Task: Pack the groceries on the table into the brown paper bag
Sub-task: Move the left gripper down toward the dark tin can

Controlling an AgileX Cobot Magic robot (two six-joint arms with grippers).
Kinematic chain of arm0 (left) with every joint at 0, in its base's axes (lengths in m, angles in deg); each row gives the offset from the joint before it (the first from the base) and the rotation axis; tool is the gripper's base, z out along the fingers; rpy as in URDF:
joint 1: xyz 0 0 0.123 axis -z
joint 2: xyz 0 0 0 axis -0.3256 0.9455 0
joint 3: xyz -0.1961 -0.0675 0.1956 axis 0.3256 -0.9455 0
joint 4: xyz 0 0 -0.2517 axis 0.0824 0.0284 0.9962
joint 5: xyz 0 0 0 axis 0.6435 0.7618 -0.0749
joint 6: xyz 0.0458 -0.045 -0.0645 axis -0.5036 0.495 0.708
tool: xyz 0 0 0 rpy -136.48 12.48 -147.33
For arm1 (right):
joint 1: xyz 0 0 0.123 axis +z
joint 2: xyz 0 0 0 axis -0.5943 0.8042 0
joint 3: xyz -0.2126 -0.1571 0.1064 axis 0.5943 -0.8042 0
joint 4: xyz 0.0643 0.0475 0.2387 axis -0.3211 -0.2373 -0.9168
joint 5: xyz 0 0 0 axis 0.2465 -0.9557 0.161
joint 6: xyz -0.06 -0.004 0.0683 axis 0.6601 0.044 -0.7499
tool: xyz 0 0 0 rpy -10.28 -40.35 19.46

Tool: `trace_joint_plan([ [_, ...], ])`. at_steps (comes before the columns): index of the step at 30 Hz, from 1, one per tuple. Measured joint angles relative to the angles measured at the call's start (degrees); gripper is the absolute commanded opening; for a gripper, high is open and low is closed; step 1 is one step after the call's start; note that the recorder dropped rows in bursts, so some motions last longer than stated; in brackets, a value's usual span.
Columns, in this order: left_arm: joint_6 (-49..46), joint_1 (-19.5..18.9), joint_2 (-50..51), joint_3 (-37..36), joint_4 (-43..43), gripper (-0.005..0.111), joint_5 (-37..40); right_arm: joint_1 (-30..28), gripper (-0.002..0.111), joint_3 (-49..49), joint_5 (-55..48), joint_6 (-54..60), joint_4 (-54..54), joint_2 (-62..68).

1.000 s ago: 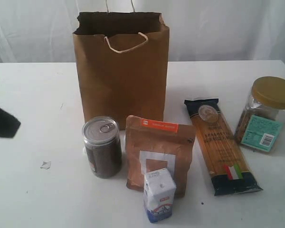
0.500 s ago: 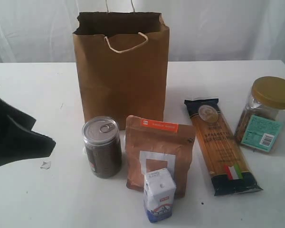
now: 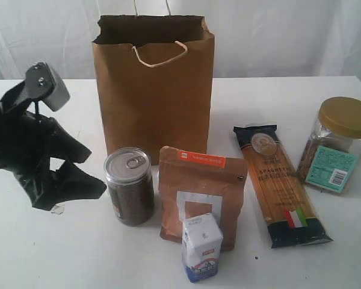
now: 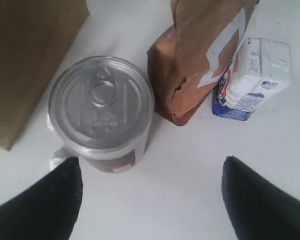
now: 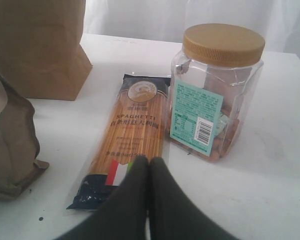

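left wrist view: the wide-open, empty left gripper (image 4: 150, 172) faces the dark cylindrical pull-tab can (image 4: 101, 102), likely rigid, heavy and smooth-walled, best clamped across its mid-body.

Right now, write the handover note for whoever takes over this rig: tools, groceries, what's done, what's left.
Left tool: open, holding nothing, close beside the pull-tab can.
Right tool: shut, holding nothing, by the flag end of the spaghetti packet.
On the table, in front of the upright brown paper bag: the can, the brown pouch with orange label, the white-blue carton before it, the packet lying flat, and the gold-lidded jar farthest right.
Done: nothing visibly packed; the bag's inside is hidden.
Left: all five into the bag, probably the can first.
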Motion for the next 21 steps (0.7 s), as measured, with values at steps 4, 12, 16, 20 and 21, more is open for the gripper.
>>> trace_joint_plan([
  [4,-7.0,4.5,2.5,0.0,-0.2,0.078,-5.6,0.0,0.0,0.0,0.0,0.0,0.0,0.0],
  [12,-10.0,6.7,6.1,0.0,-0.2,0.078,-14.4,0.0,0.0,0.0,0.0,0.0,0.0,0.0],
  [16,-10.4,6.7,6.8,0.0,-0.2,0.078,-16.9,0.0,0.0,0.0,0.0,0.0,0.0,0.0],
  [20,-10.5,6.7,7.7,0.1,-0.2,0.078,-17.6,0.0,0.0,0.0,0.0,0.0,0.0,0.0],
  [21,-10.5,6.7,7.9,0.1,-0.2,0.078,-17.6,0.0,0.0,0.0,0.0,0.0,0.0,0.0],
])
